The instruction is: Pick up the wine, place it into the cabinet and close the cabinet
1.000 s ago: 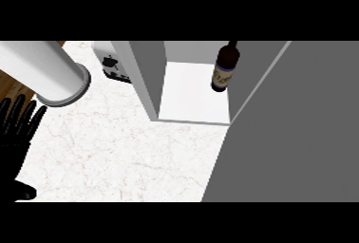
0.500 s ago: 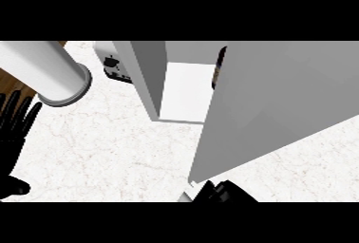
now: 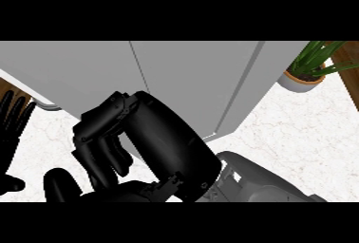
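Note:
The grey cabinet (image 3: 189, 80) fills the upper middle of the head view, and its door (image 3: 91, 71) lies across the front. The wine bottle does not show; the door hides the inside. My right hand (image 3: 157, 142) looms large in the centre, its back turned up. Its fingers (image 3: 98, 142) hang relaxed and bent against the door's lower edge, holding nothing. Its thumb (image 3: 63, 187) sticks out at the lower left. My left hand (image 3: 14, 126) rests open at the left edge, fingers up.
A potted plant (image 3: 308, 71) with green leaves stands at the upper right, beside the cabinet. White marble counter (image 3: 294, 133) shows to the right of the cabinet and below it. My grey right forearm (image 3: 259, 182) enters from the lower edge.
The cabinet door has swung across the opening and now hides the wine bottle. My right hand has risen from the lower edge to the door. The left hand stays put.

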Motion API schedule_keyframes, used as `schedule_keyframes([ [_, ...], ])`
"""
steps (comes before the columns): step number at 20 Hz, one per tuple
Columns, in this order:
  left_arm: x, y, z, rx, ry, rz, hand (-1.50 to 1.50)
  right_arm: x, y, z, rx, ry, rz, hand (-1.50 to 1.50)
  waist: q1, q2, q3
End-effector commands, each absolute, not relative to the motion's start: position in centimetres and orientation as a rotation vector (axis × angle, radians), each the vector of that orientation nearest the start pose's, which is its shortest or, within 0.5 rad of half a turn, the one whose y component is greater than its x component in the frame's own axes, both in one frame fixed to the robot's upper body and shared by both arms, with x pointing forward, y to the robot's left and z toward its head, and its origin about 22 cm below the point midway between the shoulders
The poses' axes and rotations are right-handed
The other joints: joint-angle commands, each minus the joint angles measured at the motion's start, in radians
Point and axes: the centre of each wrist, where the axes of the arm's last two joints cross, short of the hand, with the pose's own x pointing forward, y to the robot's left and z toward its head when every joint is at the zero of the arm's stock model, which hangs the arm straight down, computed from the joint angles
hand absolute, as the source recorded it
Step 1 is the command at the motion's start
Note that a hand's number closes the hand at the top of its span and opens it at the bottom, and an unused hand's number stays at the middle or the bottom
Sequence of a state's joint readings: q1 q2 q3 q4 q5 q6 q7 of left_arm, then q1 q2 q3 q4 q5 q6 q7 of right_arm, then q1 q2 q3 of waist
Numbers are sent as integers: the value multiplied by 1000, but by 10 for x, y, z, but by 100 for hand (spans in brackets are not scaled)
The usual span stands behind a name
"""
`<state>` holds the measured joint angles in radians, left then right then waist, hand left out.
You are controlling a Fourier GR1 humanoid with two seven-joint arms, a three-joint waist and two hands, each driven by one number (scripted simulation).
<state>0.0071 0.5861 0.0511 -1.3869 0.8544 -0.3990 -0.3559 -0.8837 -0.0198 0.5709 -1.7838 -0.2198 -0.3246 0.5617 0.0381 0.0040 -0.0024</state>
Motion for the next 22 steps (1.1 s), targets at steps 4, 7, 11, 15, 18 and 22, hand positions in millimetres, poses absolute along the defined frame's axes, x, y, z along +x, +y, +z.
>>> schedule_keyframes([
  [4, 235, 405, 34, -393, -1845, 130, -150, 286, 4, 241, 584, -1722, 527, 150, -13, -1, 2],
  [7, 227, 422, 35, -383, -1853, 136, -150, 288, -9, 206, 595, -1698, 496, 150, -28, -2, 2],
  [11, 225, 403, 21, -382, -1856, 147, -150, 322, -19, 200, 535, -1683, 457, 150, -27, -3, 2],
  [15, 232, 406, 17, -387, -1853, 137, -150, 345, -28, 194, 491, -1710, 477, 150, -31, -2, 2],
  [18, 243, 390, 28, -405, -1847, 124, -150, 368, -52, 196, 462, -1717, 484, 150, -26, -1, 3],
  [22, 230, 407, 14, -408, -1862, 148, -150, 368, -49, 166, 443, -1704, 506, 150, -25, 1, 2],
])
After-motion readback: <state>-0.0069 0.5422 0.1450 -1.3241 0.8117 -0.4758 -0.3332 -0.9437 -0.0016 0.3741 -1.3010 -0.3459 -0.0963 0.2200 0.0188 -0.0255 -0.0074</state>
